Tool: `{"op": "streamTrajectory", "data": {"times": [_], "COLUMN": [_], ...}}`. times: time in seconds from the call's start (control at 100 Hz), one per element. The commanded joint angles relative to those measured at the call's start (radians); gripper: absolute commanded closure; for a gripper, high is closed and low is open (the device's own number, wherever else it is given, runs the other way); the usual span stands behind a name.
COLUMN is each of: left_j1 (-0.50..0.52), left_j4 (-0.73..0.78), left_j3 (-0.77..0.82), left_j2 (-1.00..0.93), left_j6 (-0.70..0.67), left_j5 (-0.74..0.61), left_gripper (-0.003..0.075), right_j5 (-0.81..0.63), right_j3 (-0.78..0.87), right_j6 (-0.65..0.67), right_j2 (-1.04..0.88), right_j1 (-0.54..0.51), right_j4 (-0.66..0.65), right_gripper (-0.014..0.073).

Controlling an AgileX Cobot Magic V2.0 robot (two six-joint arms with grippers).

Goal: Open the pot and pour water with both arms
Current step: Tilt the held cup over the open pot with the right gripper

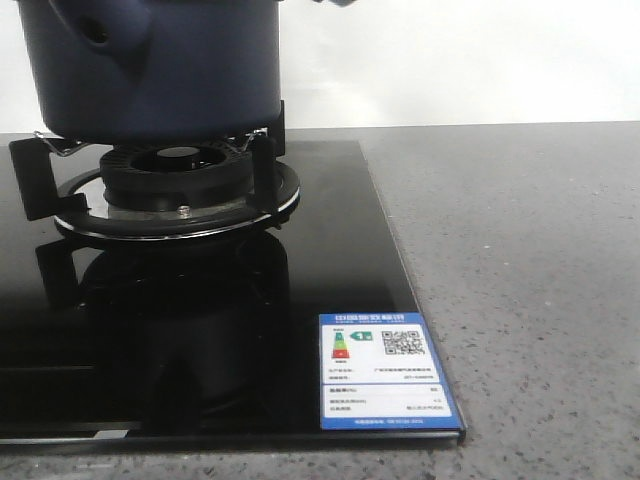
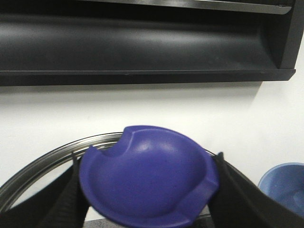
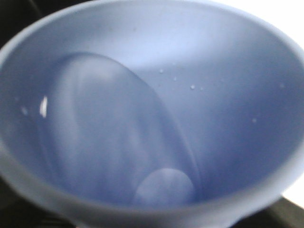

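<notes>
The dark navy pot [image 1: 150, 70] sits on the gas burner [image 1: 180, 175] at the back left; its top is cut off in the front view. My left gripper [image 2: 147, 190] is shut on the lid's blue-purple knob [image 2: 147, 178], with black fingers [image 2: 57, 199] on either side, with the lid's steel rim [image 2: 57, 154] behind it. A light blue cup [image 2: 285, 183] hangs beside it. In the right wrist view the cup's inside [image 3: 152, 95] fills the frame, mouth toward the camera, with small droplets on its wall. My right gripper [image 3: 151, 216] holds the cup, and its fingers are mostly hidden.
A black glass hob [image 1: 330, 260] carries a blue-edged energy label [image 1: 388, 372] at its front right corner. Grey speckled countertop [image 1: 520, 280] lies to the right. A dark range hood [image 2: 142, 42] hangs against the white wall above the pot.
</notes>
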Motion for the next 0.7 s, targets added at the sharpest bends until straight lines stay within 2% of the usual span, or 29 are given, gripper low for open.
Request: {"op": "streamTrajectory", "data": {"times": [0.0,0.18,0.49,0.69], "left_j1": [0.004,0.004,0.004,0.004], "left_j4": [-0.002,-0.002,-0.002,-0.002], "left_j3": [-0.039,-0.039,-0.039,-0.039], "left_j2": [-0.013,-0.013,-0.013,-0.013], "left_j6": [-0.001,-0.001,-0.001,-0.001], "left_j5": [-0.099,-0.099,-0.096,-0.096], "left_gripper": [0.0348,0.0348,0.0348,0.0348], "right_j5": [-0.082,-0.129,-0.150,-0.150], "right_j3": [-0.041,-0.041,-0.041,-0.041], "right_j6": [-0.004,-0.004,-0.040,-0.040], "right_j2": [-0.034,-0.020,-0.017,-0.017], "right_j1": [0.006,0.006,0.006,0.006], "right_j4": [-0.130,-0.209,-0.439,-0.514], "right_gripper": [0.0279,0.0279,0.0279,0.0279]}}
